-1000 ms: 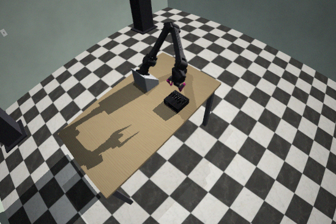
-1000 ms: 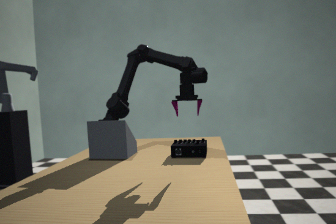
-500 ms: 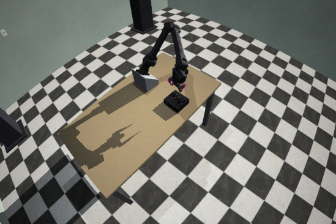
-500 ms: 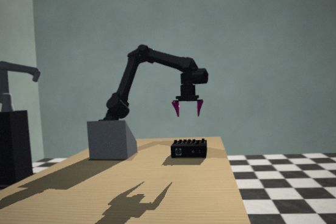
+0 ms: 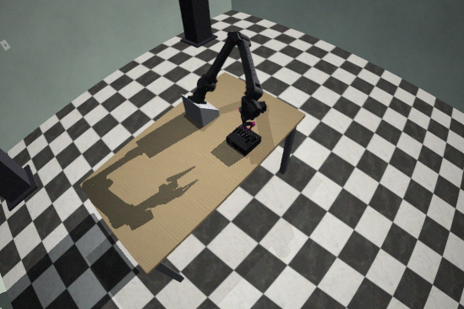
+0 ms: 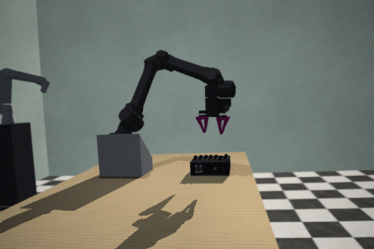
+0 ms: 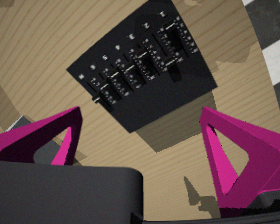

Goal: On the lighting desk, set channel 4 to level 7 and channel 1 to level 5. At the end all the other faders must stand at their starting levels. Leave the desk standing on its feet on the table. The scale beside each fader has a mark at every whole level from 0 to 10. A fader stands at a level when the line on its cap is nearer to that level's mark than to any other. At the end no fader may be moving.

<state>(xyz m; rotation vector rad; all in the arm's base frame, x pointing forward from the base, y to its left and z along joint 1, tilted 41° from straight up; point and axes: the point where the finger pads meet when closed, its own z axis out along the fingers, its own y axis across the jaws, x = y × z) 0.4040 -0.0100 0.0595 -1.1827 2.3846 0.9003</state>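
Hovering above the lighting desk (image 5: 243, 140) (image 6: 210, 165) (image 7: 141, 65), tool (image 5: 248, 125) (image 6: 212, 133) (image 7: 141, 113) spread wide, touching none of the faders, pointing straight down in the exterior view!

Over by the pale green wall, a grey robot arm (image 6: 22, 75) tops a black rectangular pedestal (image 6: 9, 163), above black-and-white checkered floor tiles (image 5: 255, 217) (image 6: 319, 230) (image 7: 274, 31).
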